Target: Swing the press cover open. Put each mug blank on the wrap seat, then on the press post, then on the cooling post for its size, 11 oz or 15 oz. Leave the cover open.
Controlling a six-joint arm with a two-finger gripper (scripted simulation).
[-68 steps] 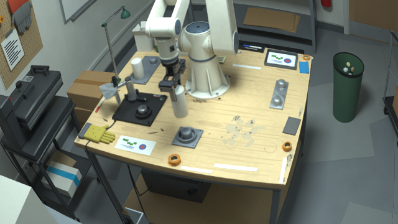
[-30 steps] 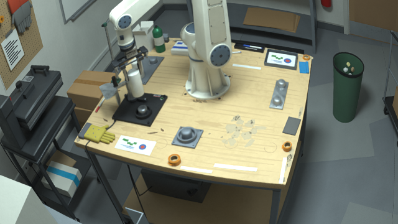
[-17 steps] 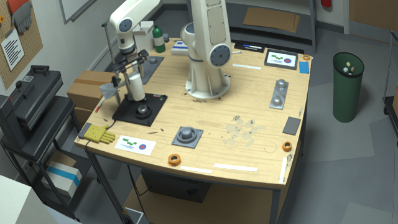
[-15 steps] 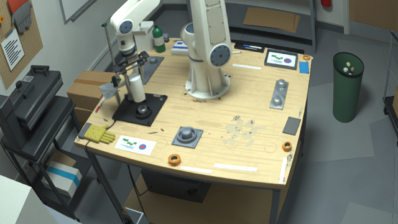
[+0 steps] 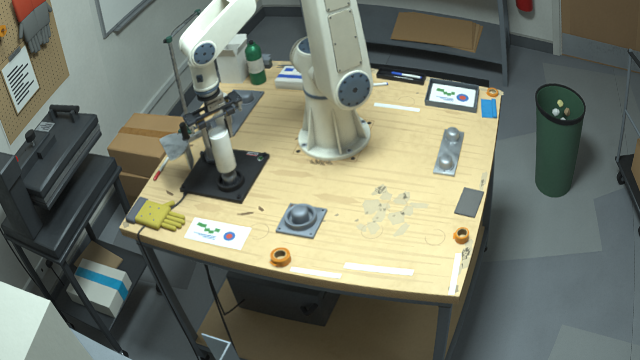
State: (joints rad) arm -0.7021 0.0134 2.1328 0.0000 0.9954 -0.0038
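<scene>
My gripper (image 5: 214, 121) is closed on the top of a tall white mug blank (image 5: 223, 152). The blank stands upright over the press post (image 5: 230, 181) on the black press base (image 5: 226, 175) at the table's left side. Its lower end sits at the post's top. The grey wrap seat (image 5: 301, 218) lies near the table's front. The cooling plate with two grey posts (image 5: 448, 150) lies toward the right. A grey tray (image 5: 243, 107) lies behind the press.
A thin upright stand (image 5: 181, 100) rises just left of the arm by the table's left edge. A yellow glove (image 5: 159, 215), a printed sheet (image 5: 218, 233) and an orange tape roll (image 5: 280, 256) lie along the front. The robot base (image 5: 334, 135) stands mid-table.
</scene>
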